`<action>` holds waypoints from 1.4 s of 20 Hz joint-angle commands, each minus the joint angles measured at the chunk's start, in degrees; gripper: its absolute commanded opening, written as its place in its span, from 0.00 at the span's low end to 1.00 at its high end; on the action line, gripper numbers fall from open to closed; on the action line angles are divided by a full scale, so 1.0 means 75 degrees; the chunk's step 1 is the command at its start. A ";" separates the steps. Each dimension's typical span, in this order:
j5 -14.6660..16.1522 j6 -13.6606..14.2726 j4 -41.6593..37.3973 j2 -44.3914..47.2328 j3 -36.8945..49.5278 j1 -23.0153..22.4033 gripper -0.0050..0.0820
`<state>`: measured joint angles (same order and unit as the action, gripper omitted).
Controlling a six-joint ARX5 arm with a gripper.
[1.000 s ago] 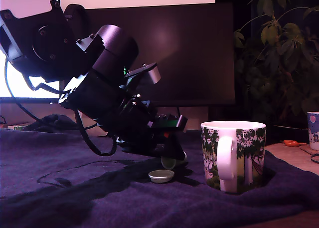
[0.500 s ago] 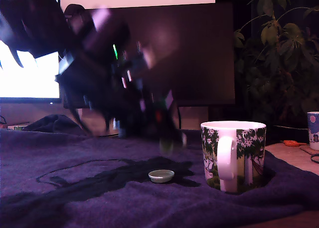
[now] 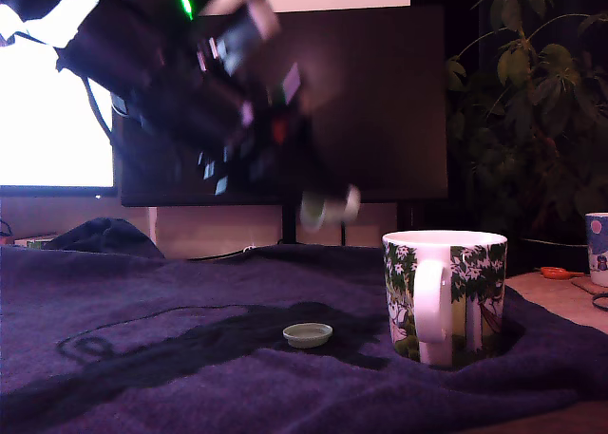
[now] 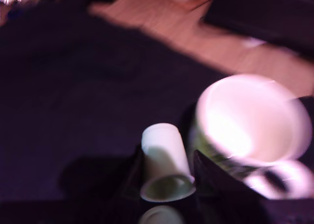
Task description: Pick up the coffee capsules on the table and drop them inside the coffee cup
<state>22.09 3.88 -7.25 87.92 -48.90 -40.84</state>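
A: Where's the cream capsule [image 3: 330, 207]?
B: Clamped in the gripper [image 4: 167, 171], airborne left of the tree-printed mug [image 3: 445, 294] in the exterior view.
A: Anything in the mug?
B: Nothing shows in the wrist view. The round capsule [image 3: 308, 334] lies on the blue cloth [image 3: 142, 358], near the mug's left.

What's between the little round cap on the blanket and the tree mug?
Nothing. In the exterior view, only bare dark blue blanket, partly shadowed, lies between the round cap and the tree mug. The gripper holds the other capsule in the air above that stretch.

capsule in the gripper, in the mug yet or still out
Out: the capsule sits clamped in the gripper, raised beside the mug, not over it.
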 commanded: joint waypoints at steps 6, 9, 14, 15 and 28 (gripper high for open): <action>0.1186 0.0152 -0.0035 -0.0166 0.0073 -0.0271 0.24; 0.1183 0.0152 -0.0105 -0.0166 0.0073 -0.0466 0.24; 0.0924 0.0143 -0.0589 -0.0166 0.0073 -0.0761 0.24; 0.0883 0.0134 -0.0659 -0.0166 0.0064 -0.0813 0.24; 0.0583 0.0592 0.1699 0.0816 -0.1944 -0.1157 0.22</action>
<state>26.48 7.70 4.54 92.01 -63.09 -49.10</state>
